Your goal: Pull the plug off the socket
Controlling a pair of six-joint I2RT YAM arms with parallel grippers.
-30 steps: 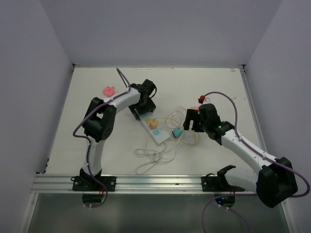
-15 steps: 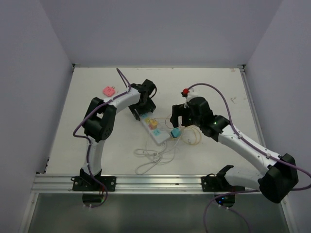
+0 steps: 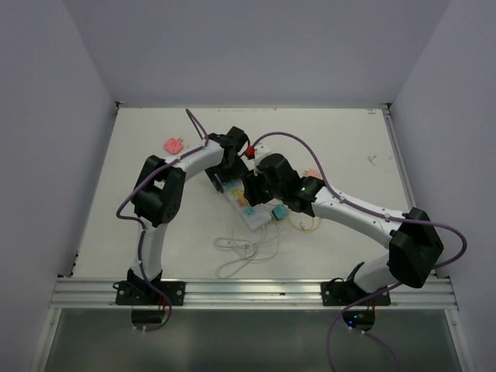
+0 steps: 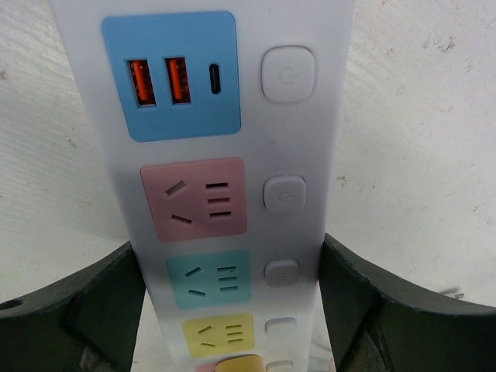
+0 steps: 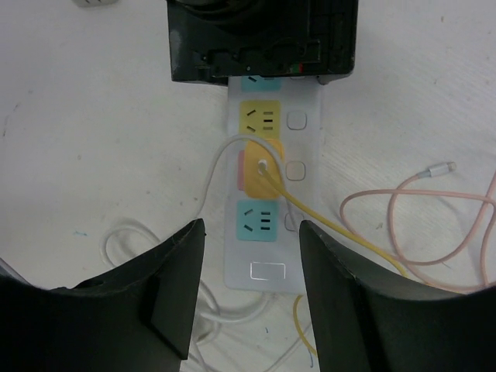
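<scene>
The socket (image 3: 246, 208) is a long white power strip lying slantwise mid-table. A yellow plug (image 5: 262, 167) with a yellow cable sits in one of its outlets, between a yellow and a teal outlet face. It also shows at the bottom edge of the left wrist view (image 4: 236, 363). My left gripper (image 3: 229, 177) is shut on the strip's far end, its fingers (image 4: 364, 302) pressed to both long sides of the socket (image 4: 232, 155). My right gripper (image 5: 252, 287) is open above the strip's near end (image 5: 263, 267), jaws wide either side of it, touching nothing.
A loose teal plug (image 3: 280, 211) lies just right of the strip. A pink plug (image 3: 173, 145) lies at the far left. The thin white cord (image 3: 244, 252) coils toward the front edge. Pink and yellow cables (image 5: 434, 213) loop to the right.
My right arm has swung left from the table's right side, until its open gripper hangs over the power strip. The left arm and the strip have not moved.
</scene>
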